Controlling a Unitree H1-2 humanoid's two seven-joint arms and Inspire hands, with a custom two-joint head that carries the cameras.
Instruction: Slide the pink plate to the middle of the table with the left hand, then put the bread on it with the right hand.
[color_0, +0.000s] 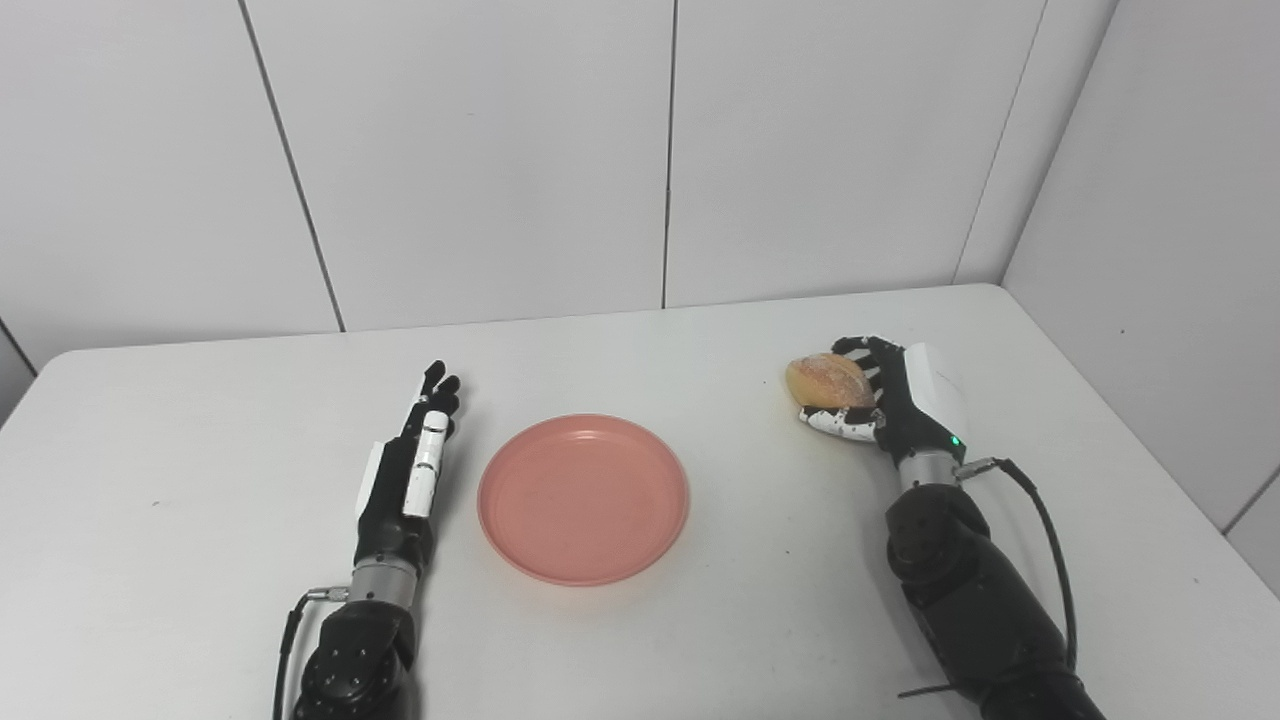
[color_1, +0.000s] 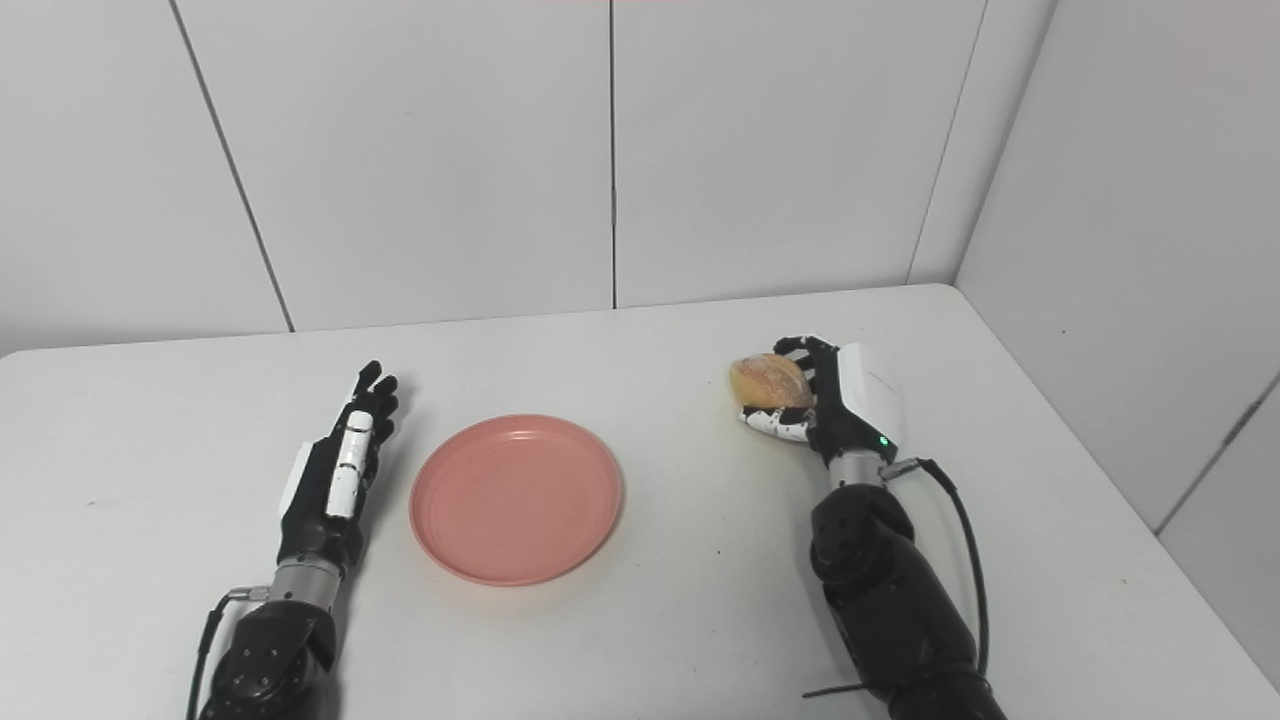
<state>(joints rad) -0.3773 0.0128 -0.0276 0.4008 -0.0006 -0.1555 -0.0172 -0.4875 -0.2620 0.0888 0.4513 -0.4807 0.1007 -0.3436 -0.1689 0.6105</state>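
From my station I see both forearms cut off at the bottom edge, so nothing above the black elbow housings shows. My right hand (color_0: 880, 400), black with a white back cover, is clamped around the round golden-brown crusty bread roll (color_0: 828, 381); the fingers wrap its far side and the thumb sits under its near side. The roll's right half is hidden inside that grasp, and I cannot tell whether its underside touches the white matte table (color_0: 200, 560) or sits just above it. A small green light glows on the wrist; a black cable loops from the wrist down along the forearm.

My left hand (color_0: 412, 462), black with white finger panels, lies with fingers stretched straight toward the wall and close together, holding nothing. It is turned edge-on to me, so the palm is hidden, and I cannot make out whether it rests on the table. It sits just beside the left rim of the shallow round pink plastic plate (color_0: 583, 498), with a narrow gap between them.

The plate lies flat and bare near the middle of the table, well apart from the roll off to its right.

I can read no writing or logo on the hands, plate or grey wall panels (color_0: 480, 150).
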